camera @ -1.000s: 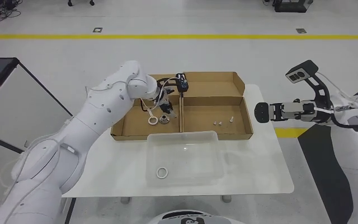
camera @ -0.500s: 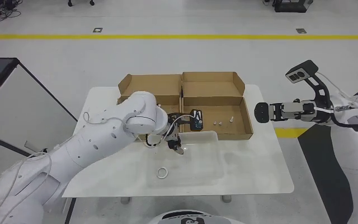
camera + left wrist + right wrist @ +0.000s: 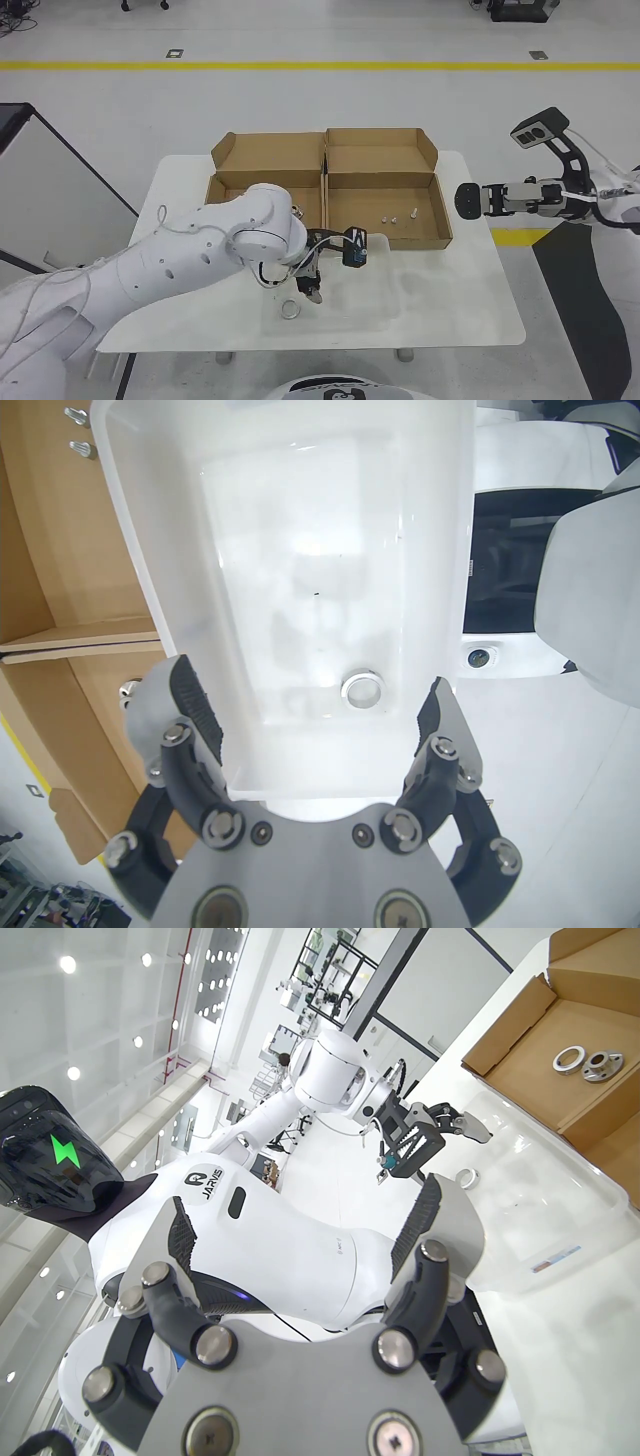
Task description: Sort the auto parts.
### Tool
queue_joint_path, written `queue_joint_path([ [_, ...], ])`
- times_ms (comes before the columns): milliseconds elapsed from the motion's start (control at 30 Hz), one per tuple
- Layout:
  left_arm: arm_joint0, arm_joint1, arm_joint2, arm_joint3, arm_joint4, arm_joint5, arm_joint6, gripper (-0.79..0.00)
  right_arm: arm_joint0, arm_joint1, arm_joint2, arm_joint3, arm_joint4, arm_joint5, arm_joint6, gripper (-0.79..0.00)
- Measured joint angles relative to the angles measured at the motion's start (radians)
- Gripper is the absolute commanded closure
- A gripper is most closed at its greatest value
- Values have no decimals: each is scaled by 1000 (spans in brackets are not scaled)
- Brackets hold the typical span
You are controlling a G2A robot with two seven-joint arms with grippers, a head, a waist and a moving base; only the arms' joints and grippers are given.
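Left wrist view puts the left claw point(image 3: 310, 680) spread wide and empty over the small silver metal ring point(image 3: 363, 694) lying in the clear plastic bin point(image 3: 145, 565). Pick-up seems in hand: next, descend astride the ring, close, and lift toward the brown cardboard box point(image 3: 60, 600). Meanwhile the right claw point(image 3: 305, 1198) gapes empty.

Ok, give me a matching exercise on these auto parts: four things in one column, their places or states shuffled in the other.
Things
1. three small bolts
2. flanged part
3. lone ring
4. left gripper

Places or states
a. open, above the clear bin
b. lying inside the clear bin
c. cardboard box, right compartment in the top view
d. cardboard box, left compartment in the top view

Pairs: 1-c, 2-d, 3-b, 4-a
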Motion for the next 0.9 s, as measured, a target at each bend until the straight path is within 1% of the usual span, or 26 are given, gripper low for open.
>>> queue_joint_path([
  [67,0,0,0,0,0,0,0,-785,0,0,0,0,0,0,0,-785],
  [133,8,-1,8,-20,8,-17,17,-785,0,0,0,0,0,0,0,-785],
  [200,7,0,35,-43,34,-21,21,-785,0,0,0,0,0,0,0,-785],
  [333,-29,0,96,-37,33,28,-28,-785,0,0,0,0,0,0,0,-785],
  [467,-62,-9,141,-10,16,64,-65,-785,0,0,0,0,0,0,0,-785],
  [633,-34,-31,141,12,29,103,-103,-785,0,0,0,0,0,0,0,-785],
  [667,-27,-36,141,19,34,109,-109,-742,0,0,0,0,0,0,0,-785],
  [700,-23,-40,141,25,36,111,-111,-720,0,0,0,0,0,0,0,-785],
  [733,-21,-44,141,32,36,112,-112,-720,0,0,0,0,0,0,0,-785],
  [800,-18,-50,141,45,35,112,-112,-650,0,0,0,0,0,0,0,-785],
  [900,-7,-56,141,56,41,120,-120,-610,0,0,0,0,0,0,0,-785],
])
